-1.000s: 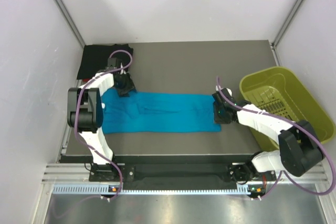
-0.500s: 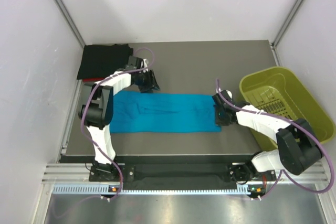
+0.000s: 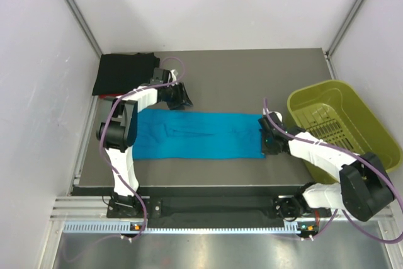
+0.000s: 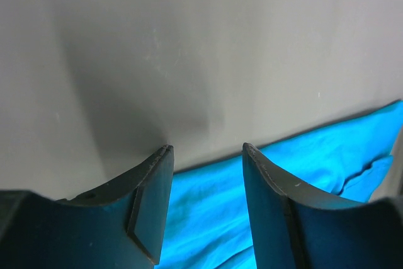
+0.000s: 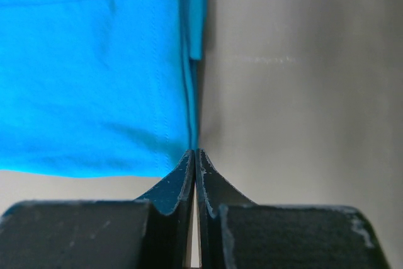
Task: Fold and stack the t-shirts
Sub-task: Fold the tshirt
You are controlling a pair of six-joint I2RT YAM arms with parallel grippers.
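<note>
Item, task piece: teal t-shirt (image 3: 195,135), soft thin knit in bright blue, lying as a long narrow band across the middle of the grey table (image 3: 252,80); its surface is mostly flat with a few shallow creases, and a stitched hem shows along its right end. Item, second task piece: black t-shirt (image 3: 123,74), a compact dark fold in the far left corner, well apart from the teal one. Item, right gripper (image 5: 195,155): dark fingers pressed together at the right hem of the teal t-shirt, the cloth's edge running into the tips, so it appears to pinch that hem. Item, left gripper (image 4: 206,155): fingers parted with nothing between them, hanging over bare table just beyond the band's far long edge, near its left part. Item, bin (image 3: 362,114): rigid yellow-green plastic with a slotted floor, at the right, not touching the cloth. Step in hand, by judgement: holding the band's right end in place while the left gripper moves along the far edge. Next move calls for letting go of the pinched hem without dragging the limp fabric askew, and the left gripper probably needs to take hold.
</note>
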